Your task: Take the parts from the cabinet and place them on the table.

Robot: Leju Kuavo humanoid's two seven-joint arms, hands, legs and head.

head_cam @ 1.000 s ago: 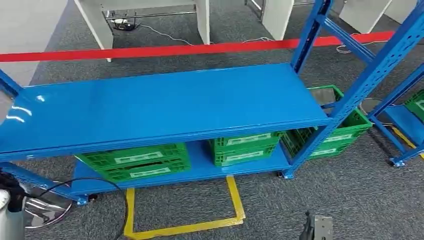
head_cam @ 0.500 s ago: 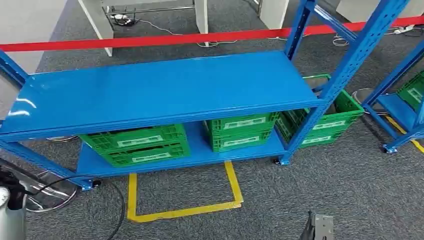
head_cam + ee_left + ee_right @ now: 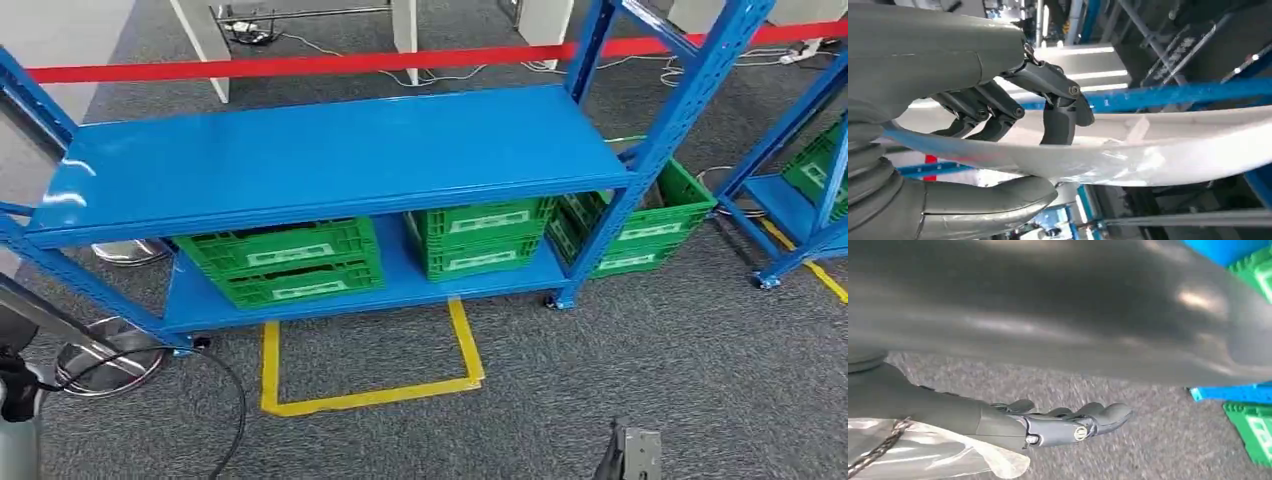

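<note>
My left hand (image 3: 998,105) grips a long, white, slightly curved part (image 3: 1148,150) wrapped in clear film, thumb on one side and dark fingers on the other. My right hand (image 3: 1048,425) hangs over grey carpet with its fingers stretched out flat and nothing between them; crumpled clear plastic (image 3: 948,455) lies by its wrist. In the head view the blue cabinet rack (image 3: 330,160) stands ahead, its upper shelf bare. Green crates (image 3: 285,262) (image 3: 480,238) sit on its lower shelf.
More green crates stand past the rack's right post. A yellow tape square (image 3: 370,395) marks the carpet in front. Red barrier tape (image 3: 300,65) runs behind. Another blue rack (image 3: 800,200) stands at the right. A black cable (image 3: 225,390) and a round metal base (image 3: 100,360) lie at the left.
The whole head picture has shifted: the rack now sits higher and looks smaller, with more carpet showing in front, so the camera has moved. The things on the rack have not moved.
</note>
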